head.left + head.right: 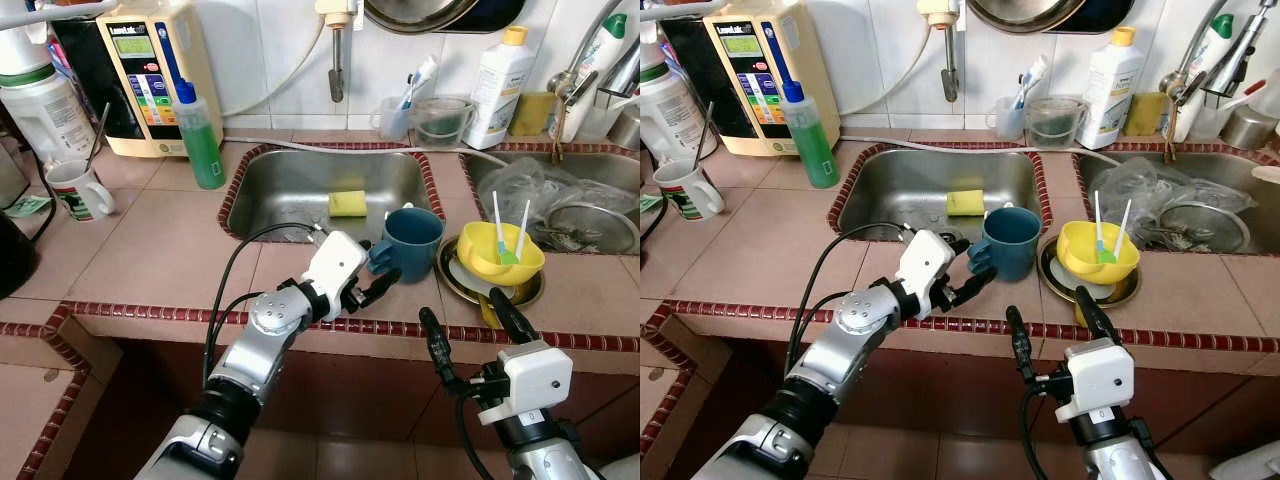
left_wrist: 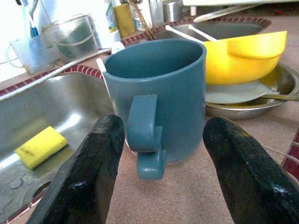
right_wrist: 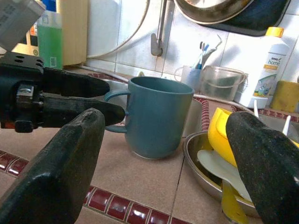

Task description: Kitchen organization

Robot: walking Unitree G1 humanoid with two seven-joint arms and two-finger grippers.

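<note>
Approach to a grasp, as judged: teal mug [image 1: 411,241] upright on the tiled surface [image 1: 150,250], on the strip just near of the left sink basin [image 1: 290,190], handle turned toward the robot. Left gripper [image 1: 372,284] reaching in from the near left, jaws parted and level with the handle [image 2: 145,135]; in the left wrist view one black finger [image 2: 86,172] on each side of the handle, apparently not yet touching it. Nothing gripped. Right gripper [image 1: 465,335] held low before the surface edge, near and to the right, jaws spread wide and empty, pointed toward the mug and the dishes.

Just right of the mug: yellow bowl [image 1: 499,252] with two white-handled utensils [image 1: 508,232], stacked on a white plate inside a steel dish [image 1: 455,282]. Whether mug and dish touch cannot be told. Yellow sponge [image 1: 347,202] lying in the left basin. Green soap bottle [image 1: 200,138] far left of the basin; white mug with a spoon [image 1: 80,189] further left.

Next move, as judged: short advance of the left gripper until the handle or the near wall of the mug sits between the jaws, then closure and a straight lift. Care called for on the right side, given the stacked dishes close by. Destination of the mug not indicated.
</note>
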